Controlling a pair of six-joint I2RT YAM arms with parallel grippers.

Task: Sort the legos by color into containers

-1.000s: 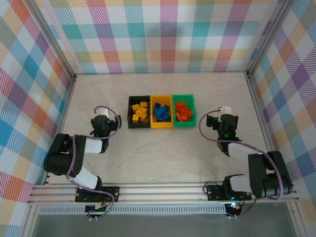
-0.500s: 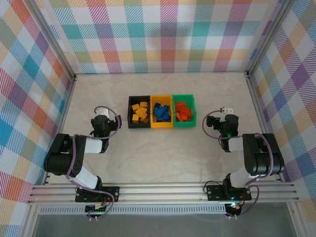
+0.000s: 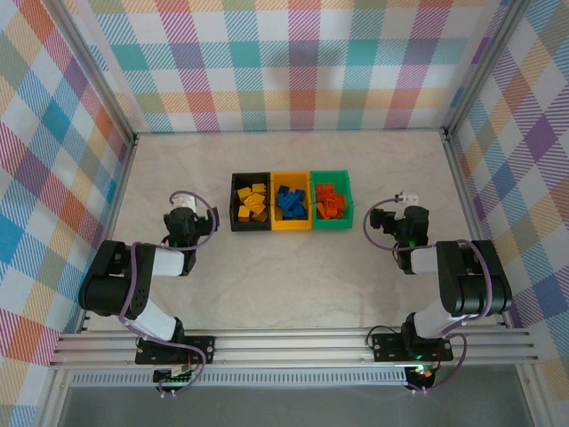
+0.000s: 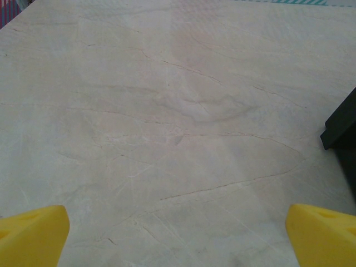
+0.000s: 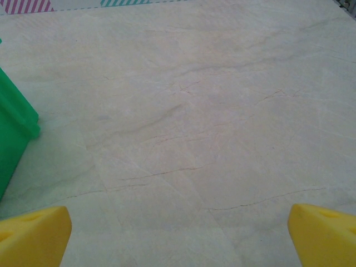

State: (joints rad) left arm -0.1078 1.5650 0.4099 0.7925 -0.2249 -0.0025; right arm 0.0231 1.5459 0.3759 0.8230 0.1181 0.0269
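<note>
Three containers stand side by side mid-table: a black bin point(image 3: 251, 176) with yellow legos point(image 3: 252, 201), a yellow bin point(image 3: 292, 228) with blue legos point(image 3: 290, 201), and a green bin point(image 3: 332, 174) with orange-red legos point(image 3: 330, 203). My left gripper point(image 3: 183, 216) rests low, left of the black bin. My right gripper point(image 3: 410, 219) rests right of the green bin. Both are open over bare table. In the left wrist view, the gripper point(image 4: 178, 245) spreads its yellow fingertips point(image 4: 33, 236) wide, and the black bin's corner point(image 4: 342, 125) shows at the right. In the right wrist view, the gripper point(image 5: 178, 245) is equally wide, with the green bin point(image 5: 14, 133) at the left.
Checked cloth walls on metal frame posts point(image 3: 458, 169) enclose the pale marbled table point(image 3: 293, 276) on three sides. Both arms are folded back near the front rail point(image 3: 293, 342).
The right arm has folded back, its elbow rising toward the gripper, and has been still for the last half second. The left arm and the bins have not moved.
</note>
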